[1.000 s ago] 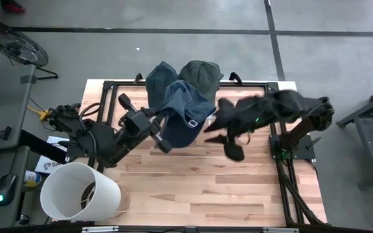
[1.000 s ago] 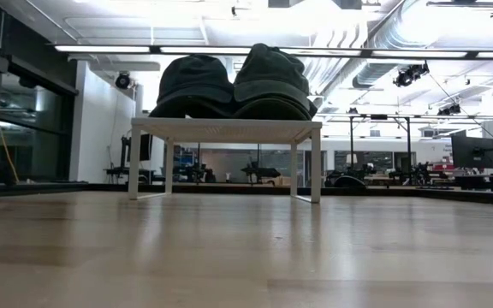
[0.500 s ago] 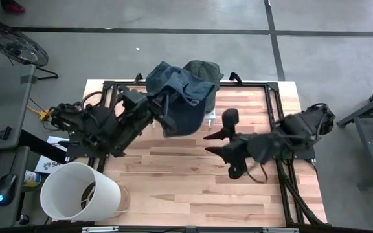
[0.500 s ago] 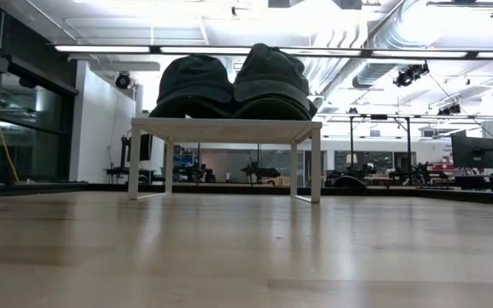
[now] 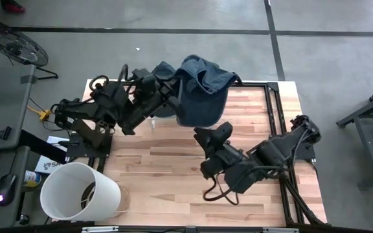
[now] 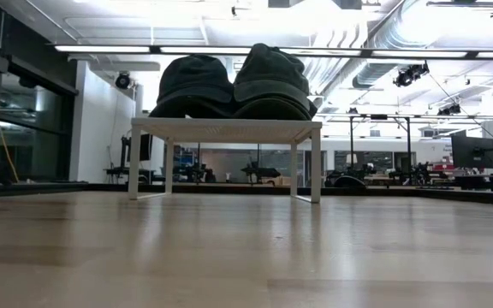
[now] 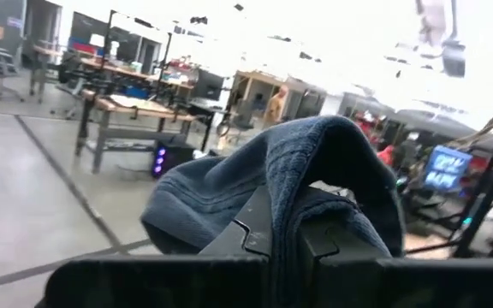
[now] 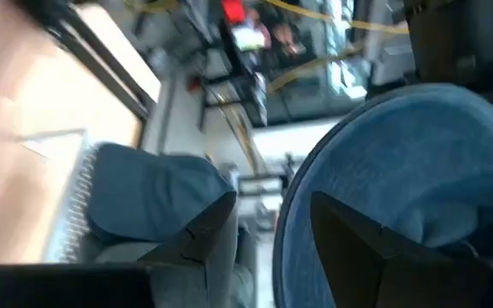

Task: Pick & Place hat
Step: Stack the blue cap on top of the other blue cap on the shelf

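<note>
A blue cloth hat (image 5: pixel 201 90) hangs in the air over the table's far edge, with my left gripper (image 5: pixel 173 97) shut on it. In the left wrist view the hat (image 7: pixel 315 162) drapes over the fingers. Two dark hats (image 6: pixel 195 81) (image 6: pixel 272 77) rest side by side on a low white stand (image 6: pixel 225 128). From above, the blue hat hides most of them, and only one (image 5: pixel 162 68) peeks out. My right gripper (image 5: pixel 212 134) stands open over the table's middle, nearer than the blue hat and apart from it. Its wrist view looks toward the hat's brim (image 8: pixel 418 171). My left gripper pinches a fold of the blue hat's cloth (image 7: pixel 285 201) between its two fingers. The fingers reach roughly level from the table's left side. The hat is lifted clear of the table and stand, its cloth bulging up over the fingers and hanging slack around them.
A large white bucket (image 5: pixel 79 191) stands at the table's near left corner. A black frame (image 5: pixel 274 97) runs along the table's far and right sides. The wooden tabletop (image 5: pixel 167 175) lies bare between the bucket and my right arm.
My left gripper has carried the blue hat toward the table's far edge and to the right, rolling as it went, so the hat has turned about and now hangs over the stand. My right arm has rolled, its gripper staying open.
</note>
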Tool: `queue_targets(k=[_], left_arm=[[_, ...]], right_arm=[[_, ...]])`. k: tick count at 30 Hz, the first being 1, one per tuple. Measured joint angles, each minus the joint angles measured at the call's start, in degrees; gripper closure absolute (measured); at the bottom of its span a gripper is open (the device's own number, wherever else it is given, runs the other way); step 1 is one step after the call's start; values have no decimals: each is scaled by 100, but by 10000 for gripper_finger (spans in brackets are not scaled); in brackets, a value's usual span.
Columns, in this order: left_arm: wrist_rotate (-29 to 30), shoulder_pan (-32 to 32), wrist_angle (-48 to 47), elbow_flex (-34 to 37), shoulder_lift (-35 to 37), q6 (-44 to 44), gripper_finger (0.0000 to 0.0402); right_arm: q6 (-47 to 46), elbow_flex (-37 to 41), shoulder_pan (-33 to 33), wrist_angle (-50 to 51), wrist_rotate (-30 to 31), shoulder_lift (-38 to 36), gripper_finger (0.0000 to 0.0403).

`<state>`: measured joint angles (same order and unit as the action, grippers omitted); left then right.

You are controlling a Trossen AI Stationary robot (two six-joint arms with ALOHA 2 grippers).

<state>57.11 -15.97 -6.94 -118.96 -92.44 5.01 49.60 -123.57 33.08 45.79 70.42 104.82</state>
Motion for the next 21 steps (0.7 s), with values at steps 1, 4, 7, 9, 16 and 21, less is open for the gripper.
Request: queue_targets(k=[1,4,7,9,16,21], left_arm=[[-85,3,86,0,0,0,401],[-254,-5,273,0,0,-15,401],[-256,-17,249,0,-2,-21,401],[-257,-15,251,0,-2,-19,401],[-456,-15,262,0,-2,89,401],[-667,-15,250,0,-1,154,401]], right_arm=[[15,0,-7,-61,178,45,261],[42,0,-59,-237,836,192,261],[38,0,-83,-260,1187,233,261],[35,0,-89,-377,1316,219,261],[230,0,-95,-781,1514,218,261],[86,0,-189,-812,1630,218,261]])
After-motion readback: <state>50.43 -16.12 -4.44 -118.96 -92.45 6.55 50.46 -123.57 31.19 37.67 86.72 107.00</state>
